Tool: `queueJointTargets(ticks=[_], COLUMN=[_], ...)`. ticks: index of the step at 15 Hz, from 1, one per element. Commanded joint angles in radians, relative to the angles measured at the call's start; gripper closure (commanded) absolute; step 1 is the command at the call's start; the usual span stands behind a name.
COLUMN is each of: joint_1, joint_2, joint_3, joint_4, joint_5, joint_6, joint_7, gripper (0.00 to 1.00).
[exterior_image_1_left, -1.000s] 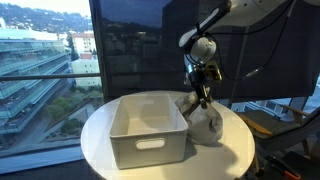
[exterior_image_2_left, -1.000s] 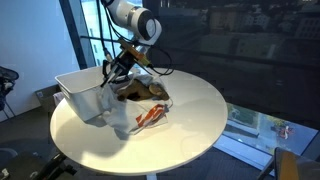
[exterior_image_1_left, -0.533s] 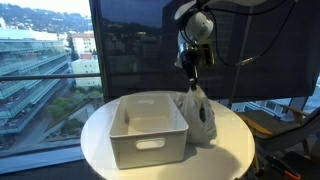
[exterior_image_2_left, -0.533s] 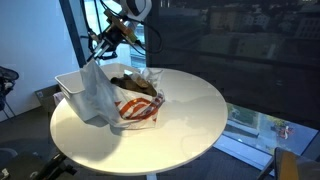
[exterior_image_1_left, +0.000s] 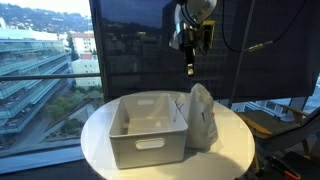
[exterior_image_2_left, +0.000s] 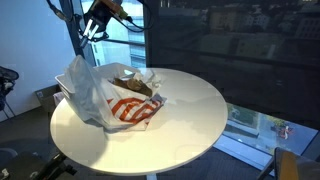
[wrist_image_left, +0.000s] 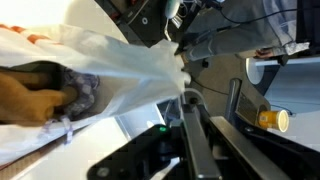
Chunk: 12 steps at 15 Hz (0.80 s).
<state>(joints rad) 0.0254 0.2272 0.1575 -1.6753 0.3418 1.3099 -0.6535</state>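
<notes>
A white plastic bag (exterior_image_1_left: 202, 118) with red stripes stands tall on the round white table (exterior_image_1_left: 100, 140), right beside a white bin (exterior_image_1_left: 148, 146). Its top is drawn up to a point. My gripper (exterior_image_1_left: 190, 70) hangs high above the table, fingers close together, just above that thin top edge. In an exterior view the bag (exterior_image_2_left: 105, 97) billows under the gripper (exterior_image_2_left: 89, 34) and brown items (exterior_image_2_left: 135, 85) show in its open mouth. In the wrist view the bag (wrist_image_left: 120, 70) fills the upper left, its plastic narrowing towards the gripper (wrist_image_left: 188, 98).
The bin (exterior_image_2_left: 61, 86) is largely hidden behind the bag in an exterior view. Dark glass walls stand close behind the table (exterior_image_2_left: 190, 110). A yellowish cup (wrist_image_left: 270, 118) shows at the right of the wrist view.
The gripper has risen well above the table, clear of the bag's top. The bag has gone from slumped beside the bin to stretched tall and upright.
</notes>
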Motion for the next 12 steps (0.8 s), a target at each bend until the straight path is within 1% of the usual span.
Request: queueJointTargets(ticks=[1, 2, 3, 5, 6, 7, 8, 9, 10, 12], joint_1=[0.014, 0.019, 0.024, 0.027, 0.028, 0.028, 0.028, 0.027, 0.027, 0.024], joint_2=[-0.023, -0.043, -0.064, -0.086, -0.087, -0.09, -0.094, -0.101, -0.109, -0.109], joint_3=[-0.021, -0.019, -0.016, -0.014, -0.017, -0.02, -0.022, -0.023, -0.024, -0.033], joint_4=[-0.098, -0.138, -0.178, -0.23, -0.246, -0.262, -0.276, -0.288, -0.298, -0.304], joint_5=[-0.114, -0.157, -0.203, -0.262, -0.292, -0.32, -0.349, -0.371, -0.392, -0.433], joint_6=[0.106, 0.161, 0.23, 0.331, 0.387, 0.443, 0.499, 0.551, 0.604, 0.709], joint_7=[-0.058, -0.072, -0.091, -0.101, -0.099, -0.098, -0.097, -0.094, -0.088, -0.076], gripper=[0.63, 0.56, 0.47, 0.33, 0.24, 0.18, 0.09, 0.03, 0.0, 0.0])
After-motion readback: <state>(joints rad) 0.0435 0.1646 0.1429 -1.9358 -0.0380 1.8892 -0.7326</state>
